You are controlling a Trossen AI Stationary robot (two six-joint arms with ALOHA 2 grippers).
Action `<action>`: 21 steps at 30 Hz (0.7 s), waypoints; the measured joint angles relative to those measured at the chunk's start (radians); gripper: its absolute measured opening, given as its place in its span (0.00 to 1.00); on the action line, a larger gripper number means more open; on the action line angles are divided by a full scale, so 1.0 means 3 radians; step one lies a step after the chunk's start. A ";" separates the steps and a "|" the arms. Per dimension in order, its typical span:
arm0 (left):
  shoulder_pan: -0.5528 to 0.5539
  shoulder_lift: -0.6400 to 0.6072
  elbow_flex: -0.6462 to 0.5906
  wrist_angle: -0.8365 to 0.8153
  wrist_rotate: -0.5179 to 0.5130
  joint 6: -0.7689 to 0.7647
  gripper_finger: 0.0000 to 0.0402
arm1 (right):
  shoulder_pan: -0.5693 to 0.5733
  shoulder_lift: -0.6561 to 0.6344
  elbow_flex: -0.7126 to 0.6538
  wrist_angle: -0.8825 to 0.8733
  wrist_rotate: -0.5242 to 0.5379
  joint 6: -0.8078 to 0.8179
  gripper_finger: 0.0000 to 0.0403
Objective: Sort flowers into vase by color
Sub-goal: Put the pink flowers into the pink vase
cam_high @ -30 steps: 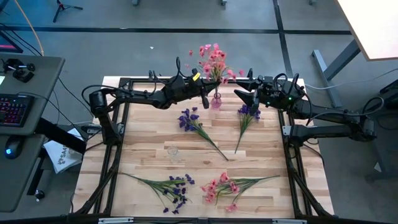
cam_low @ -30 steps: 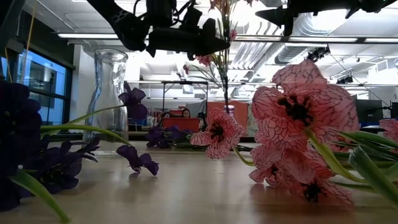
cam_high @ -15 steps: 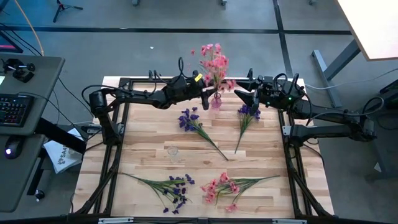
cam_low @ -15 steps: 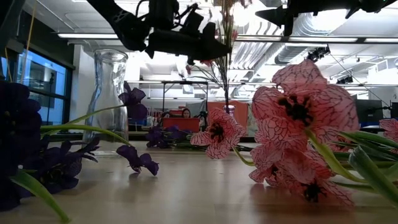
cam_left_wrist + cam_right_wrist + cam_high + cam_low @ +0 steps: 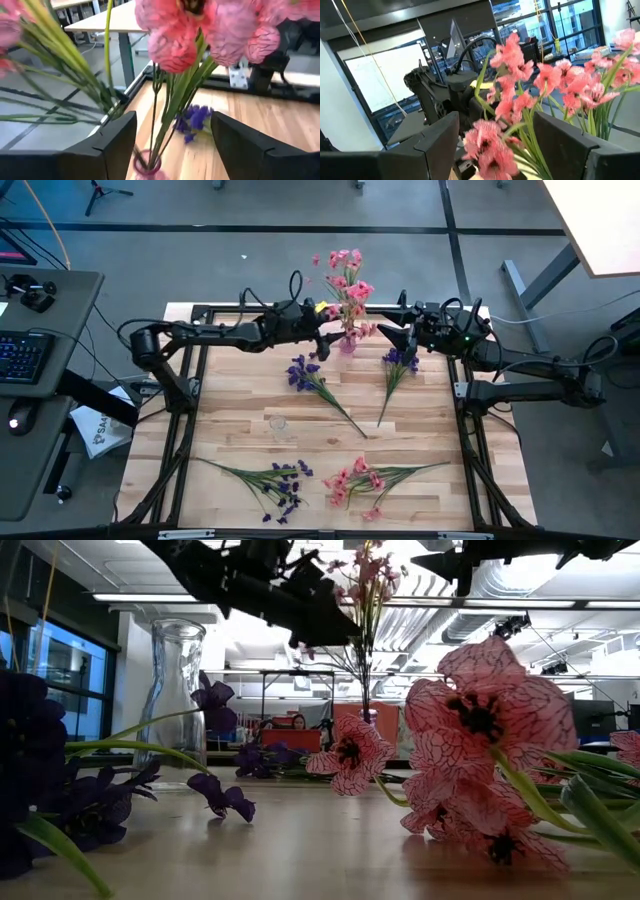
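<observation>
Pink sprig (image 5: 347, 280) is being left upright in pink vase (image 5: 347, 343), upper centre of frame, stems between spread fingers of left gripper (image 5: 322, 340); right gripper (image 5: 385, 336), likewise spread, is being held beside it.

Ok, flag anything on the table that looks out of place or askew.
The clear vase at mid-table holds no flowers. Two purple sprigs lie flat near the pink vase, and a purple sprig and a pink sprig lie along the near edge. Nothing looks spilled or broken.
</observation>
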 joint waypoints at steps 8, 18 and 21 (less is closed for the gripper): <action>0.0088 -0.0594 0.0001 -0.1486 -0.0128 0.0062 0.61 | 0.0000 -0.0133 0.0000 -0.0042 -0.0001 -0.0005 0.62; 0.0020 -0.1248 -0.0186 -0.2210 0.0065 -0.0736 0.61 | 0.0176 -0.0365 0.0001 -0.1191 -0.0700 0.0992 0.62; -0.0097 -0.1408 -0.0435 -0.1977 0.0062 -0.1078 0.61 | 0.0537 -0.0251 0.0001 -0.1599 -0.1089 0.1260 0.62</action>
